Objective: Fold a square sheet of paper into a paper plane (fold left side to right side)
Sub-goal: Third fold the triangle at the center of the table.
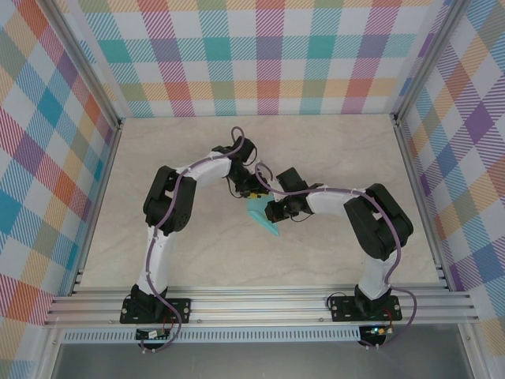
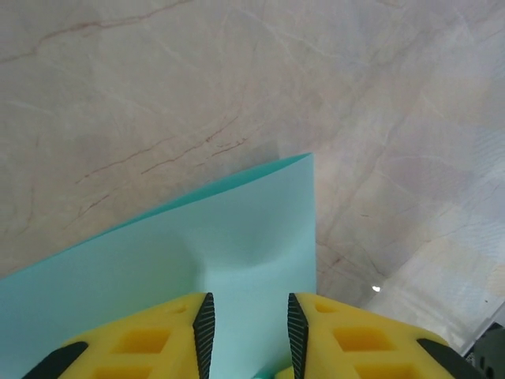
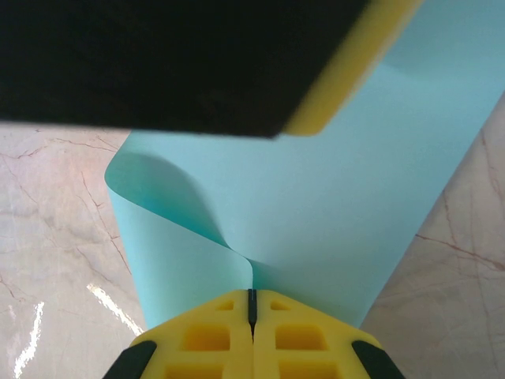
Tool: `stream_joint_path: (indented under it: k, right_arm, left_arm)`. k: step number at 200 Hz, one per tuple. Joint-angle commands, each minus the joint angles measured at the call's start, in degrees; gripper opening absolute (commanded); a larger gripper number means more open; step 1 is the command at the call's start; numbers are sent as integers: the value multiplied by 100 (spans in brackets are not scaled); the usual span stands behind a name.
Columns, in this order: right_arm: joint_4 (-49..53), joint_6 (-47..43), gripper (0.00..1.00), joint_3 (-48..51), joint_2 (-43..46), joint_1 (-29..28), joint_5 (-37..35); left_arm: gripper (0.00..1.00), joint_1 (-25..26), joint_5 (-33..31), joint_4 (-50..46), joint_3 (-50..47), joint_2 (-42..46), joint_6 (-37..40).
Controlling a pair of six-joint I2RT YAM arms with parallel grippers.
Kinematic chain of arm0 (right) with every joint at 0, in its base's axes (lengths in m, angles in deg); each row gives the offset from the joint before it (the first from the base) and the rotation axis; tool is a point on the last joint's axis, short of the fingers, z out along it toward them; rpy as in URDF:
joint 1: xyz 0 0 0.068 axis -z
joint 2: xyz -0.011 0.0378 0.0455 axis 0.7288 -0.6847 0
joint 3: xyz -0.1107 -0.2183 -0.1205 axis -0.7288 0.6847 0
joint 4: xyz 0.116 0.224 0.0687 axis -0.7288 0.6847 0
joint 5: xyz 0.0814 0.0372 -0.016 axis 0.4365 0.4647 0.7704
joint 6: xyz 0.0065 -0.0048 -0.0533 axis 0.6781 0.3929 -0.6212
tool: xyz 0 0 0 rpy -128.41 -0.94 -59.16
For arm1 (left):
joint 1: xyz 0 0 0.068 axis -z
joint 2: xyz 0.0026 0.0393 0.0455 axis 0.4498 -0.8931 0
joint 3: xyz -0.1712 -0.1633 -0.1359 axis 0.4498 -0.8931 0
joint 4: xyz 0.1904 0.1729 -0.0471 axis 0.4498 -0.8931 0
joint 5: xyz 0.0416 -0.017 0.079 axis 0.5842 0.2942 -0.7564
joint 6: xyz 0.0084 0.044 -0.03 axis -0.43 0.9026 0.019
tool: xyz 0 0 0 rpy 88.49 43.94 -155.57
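At the middle of the tabletop (image 1: 197, 253), I found the right end effector (image 3: 252, 304) clenched on the square sheet of paper (image 3: 316, 213), which curled forward, and the left end effector (image 2: 248, 335) released, straddling its far corner.

Pastel plaid walls (image 1: 268, 55) around a veined marble tabletop (image 1: 197, 253)

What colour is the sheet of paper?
The sheet of paper is plain turquoise-blue, without any pattern. The right wrist view shows it best.
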Motion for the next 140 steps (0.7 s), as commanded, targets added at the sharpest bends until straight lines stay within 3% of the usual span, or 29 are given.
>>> stream_joint_path:
  k: [1,36,73,140]
  right_arm:
    - [94,67,0,133,-297,-8,-7]
    - [48,67,0,175,-279,-9,-20]
    - [62,58,0,146,-321,-10,19]
    - [113,40,0,151,-314,-6,-25]
  left_arm:
    - [33,-256,-47,-308,35,620,101]
    - [25,-515,123,13,-803,1316,15]
    - [18,-465,995,783,-1815,1768,-566]
    - [15,-9,1018,1322,-2381,1395,-1064]
